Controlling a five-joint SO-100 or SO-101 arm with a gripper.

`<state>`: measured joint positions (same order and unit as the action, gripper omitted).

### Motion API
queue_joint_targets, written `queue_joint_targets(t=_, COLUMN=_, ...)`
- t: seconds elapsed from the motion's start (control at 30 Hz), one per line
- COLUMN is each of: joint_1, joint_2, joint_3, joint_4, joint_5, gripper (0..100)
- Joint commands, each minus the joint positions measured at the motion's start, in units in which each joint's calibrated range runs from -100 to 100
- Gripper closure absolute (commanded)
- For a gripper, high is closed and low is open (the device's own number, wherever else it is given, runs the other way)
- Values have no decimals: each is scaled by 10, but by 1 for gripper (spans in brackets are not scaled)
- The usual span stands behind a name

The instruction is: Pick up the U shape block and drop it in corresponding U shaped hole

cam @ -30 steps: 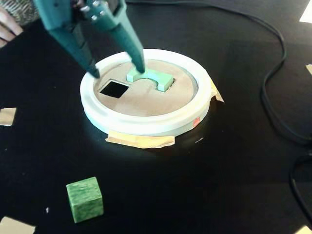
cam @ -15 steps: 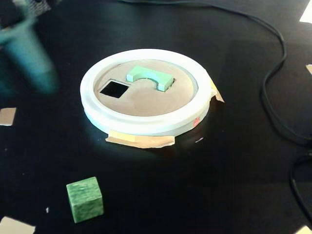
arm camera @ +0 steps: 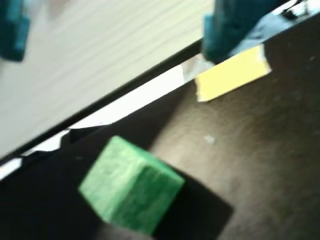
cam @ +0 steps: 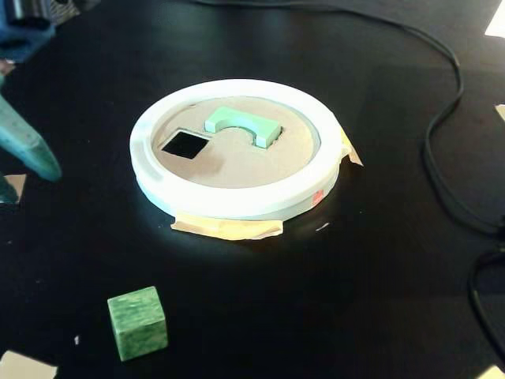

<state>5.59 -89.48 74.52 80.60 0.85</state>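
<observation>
Fixed view: green cube [cam: 137, 322] nearest, at 7 o'clock on the black counter [cam: 371, 276]. Beyond it, white ring [cam: 237, 201]; U block [cam: 241, 125] sits in its slot in the insert at 12 o'clock, standing a little proud. Hand [cam: 16, 170] at 9 o'clock, fingers apart, empty. Judgement: leave the U block seated in its hole.

A mint-green U block [cam: 242, 125] sits in a tan disc [cam: 237, 162] ringed white [cam: 237, 201]; a mottled dark-green cube [cam: 137, 322] sits near on the black table [cam: 355, 300].
</observation>
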Motion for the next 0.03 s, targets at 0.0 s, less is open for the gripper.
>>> queue_joint_targets(t=0.0, joint_1=6, joint_2=-82, joint_3=72, joint_4=-28, joint_5=-4, gripper=40)
